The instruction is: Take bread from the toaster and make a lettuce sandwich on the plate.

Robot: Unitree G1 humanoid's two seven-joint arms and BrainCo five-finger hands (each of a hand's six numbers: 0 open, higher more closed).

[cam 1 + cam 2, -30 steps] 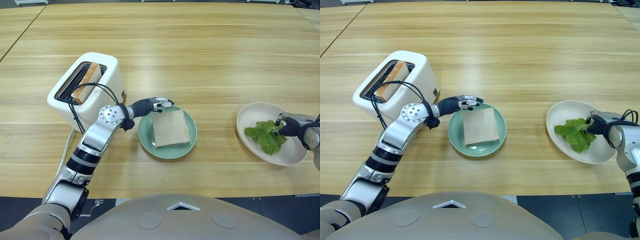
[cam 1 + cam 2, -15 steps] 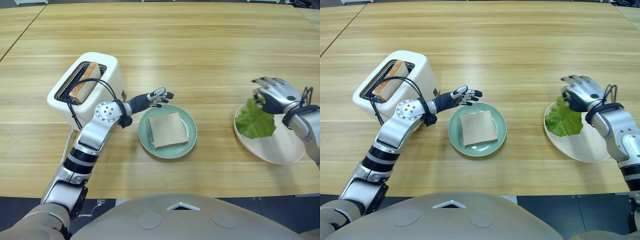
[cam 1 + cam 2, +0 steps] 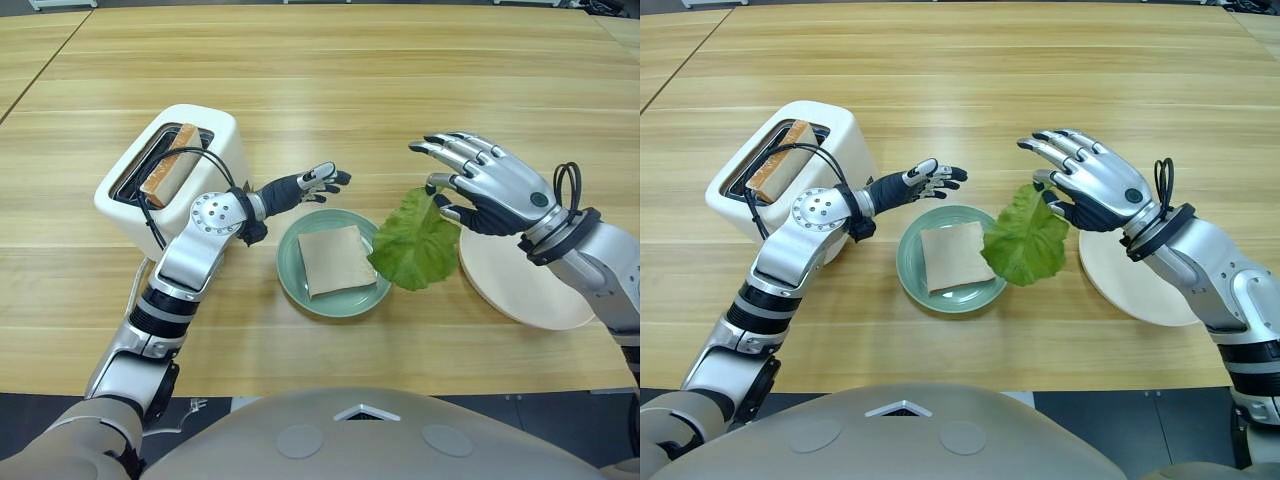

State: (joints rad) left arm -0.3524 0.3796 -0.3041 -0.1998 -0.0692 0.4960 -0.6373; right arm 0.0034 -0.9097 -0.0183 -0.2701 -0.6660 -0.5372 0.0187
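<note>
So that the lettuce [image 3: 415, 243] can drape over the bread slice [image 3: 335, 260] on the green plate [image 3: 290, 278], the right hand [image 3: 490, 185] pinches its top edge, hanging it at the plate's right rim, while the left hand [image 3: 305, 185] hovers spread and empty near the toaster [image 3: 212, 150].

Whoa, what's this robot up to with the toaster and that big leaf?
It is putting together a lettuce sandwich. Its right hand pinches a lettuce leaf, which hangs in the air between the cream plate and the green plate. One bread slice lies flat on the green plate, and a second slice stands in the toaster. The left hand is open and holds nothing, hovering by the green plate's far rim.
</note>
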